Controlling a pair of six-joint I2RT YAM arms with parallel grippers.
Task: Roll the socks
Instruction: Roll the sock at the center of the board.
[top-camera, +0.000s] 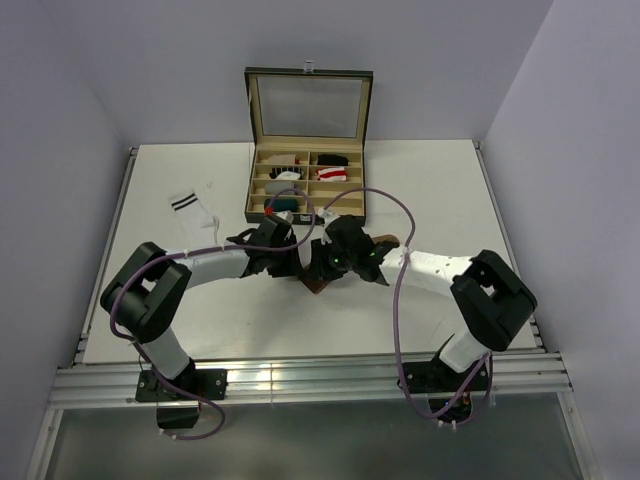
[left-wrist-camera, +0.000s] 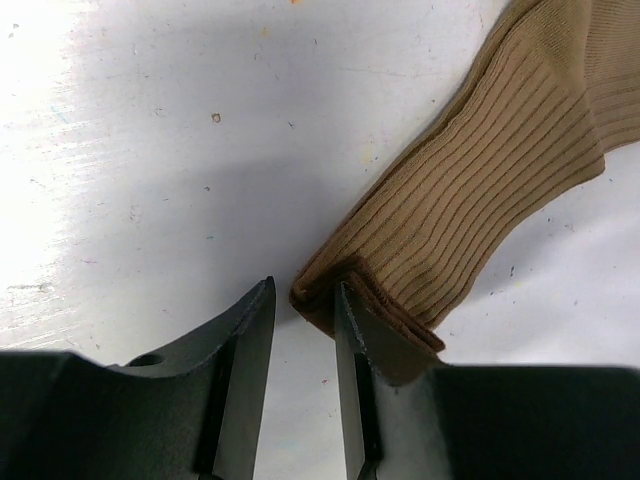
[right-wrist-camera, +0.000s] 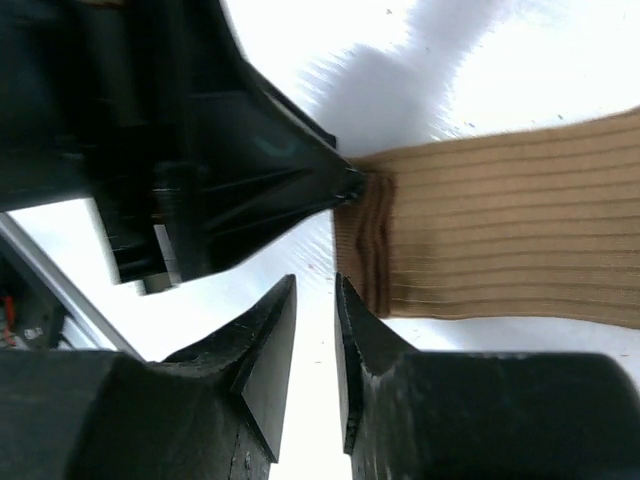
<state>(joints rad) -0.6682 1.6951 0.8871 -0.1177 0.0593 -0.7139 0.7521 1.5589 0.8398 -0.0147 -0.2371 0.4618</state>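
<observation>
The tan sock is mostly hidden from above, cropped in wrist views.

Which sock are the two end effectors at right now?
The tan-brown ribbed sock, its cuff at both; the white sock with dark cuff stripes lies alone farther left.

Tan-brown sock, fine ribbed lines. White sock, two dark cuff stripes. Red-and-white striped sock in dark box, beige compartments. White table, faint specks. Black left pincer, black right pincer. Purple cables.
</observation>
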